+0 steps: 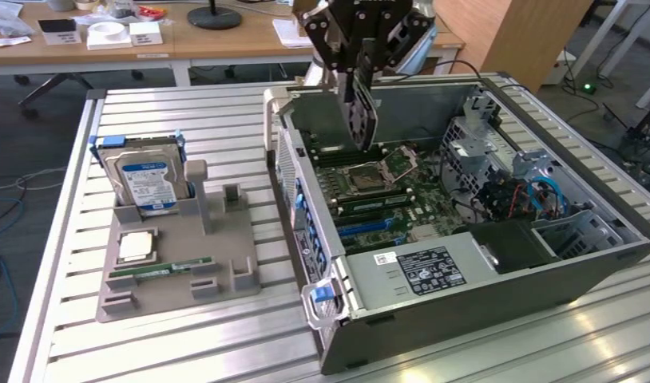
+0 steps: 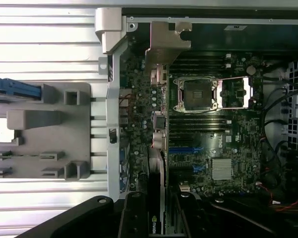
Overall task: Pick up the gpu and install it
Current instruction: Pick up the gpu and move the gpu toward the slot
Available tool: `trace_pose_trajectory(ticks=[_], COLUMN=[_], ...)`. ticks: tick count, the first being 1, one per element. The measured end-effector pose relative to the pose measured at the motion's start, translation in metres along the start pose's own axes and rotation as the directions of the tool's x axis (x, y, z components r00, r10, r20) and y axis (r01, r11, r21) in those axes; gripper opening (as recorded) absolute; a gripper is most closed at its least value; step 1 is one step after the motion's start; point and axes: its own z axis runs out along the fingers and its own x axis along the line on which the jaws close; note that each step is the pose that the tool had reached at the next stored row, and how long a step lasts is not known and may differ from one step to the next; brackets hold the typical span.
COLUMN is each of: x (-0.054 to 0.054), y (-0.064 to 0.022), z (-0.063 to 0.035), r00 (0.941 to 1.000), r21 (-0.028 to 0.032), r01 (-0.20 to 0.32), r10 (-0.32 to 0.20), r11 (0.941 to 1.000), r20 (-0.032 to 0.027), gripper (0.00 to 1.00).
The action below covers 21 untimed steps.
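The gpu (image 1: 359, 112) hangs upright, edge down, over the open computer case (image 1: 464, 287), above the motherboard near the case's rear wall. My gripper (image 1: 363, 57) is shut on its upper edge. In the wrist view the gpu (image 2: 157, 148) appears edge-on, with its silver bracket (image 2: 167, 42) at the far end and my gripper (image 2: 159, 210) clamped around it. The card is in the air, clear of the blue expansion slots (image 2: 188, 149) on the board.
A grey holder tray (image 1: 229, 271) on the slatted table at the exterior view's left carries a hard drive (image 1: 144, 171), a processor chip (image 1: 136, 246) and a memory stick (image 1: 160, 270). Inside the case are the CPU socket (image 1: 373, 169), the power supply (image 1: 426, 267) and cables (image 1: 538, 191).
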Motion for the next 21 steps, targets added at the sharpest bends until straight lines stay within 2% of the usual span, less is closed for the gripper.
trace_pose_trajectory(ticks=[21], x=[-0.063], y=[0.0019], z=[0.0016], r00=[1.0], r21=[-0.001], r01=[0.0], r10=[0.0], r11=[1.0], r20=[0.0], gripper=[0.26])
